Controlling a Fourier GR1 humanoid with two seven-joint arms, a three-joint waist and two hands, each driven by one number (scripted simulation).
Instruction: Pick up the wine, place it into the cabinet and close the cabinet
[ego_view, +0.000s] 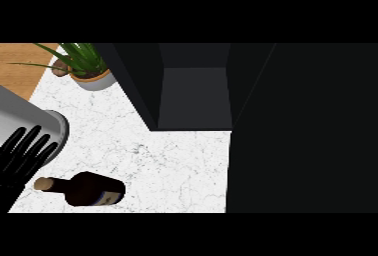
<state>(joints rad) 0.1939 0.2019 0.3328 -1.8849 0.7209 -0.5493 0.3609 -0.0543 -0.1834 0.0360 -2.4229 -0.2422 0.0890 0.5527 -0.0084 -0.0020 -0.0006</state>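
A dark wine bottle (90, 190) lies on its side on the white marble counter (170, 165) at the lower left, its cork end pointing left. My left hand (23, 154) shows at the left edge just above the bottle's neck, fingers straight and spread upward, holding nothing. The dark cabinet (196, 97) stands open at the top centre, and its grey inside looks bare. Its wide dark door (303, 130) fills the right side of the view. My right hand does not show.
A potted green plant (87, 67) stands at the back left beside the cabinet. A grey rounded shape (33, 120) lies behind my left hand. A wooden surface (18, 62) borders the counter at the top left.
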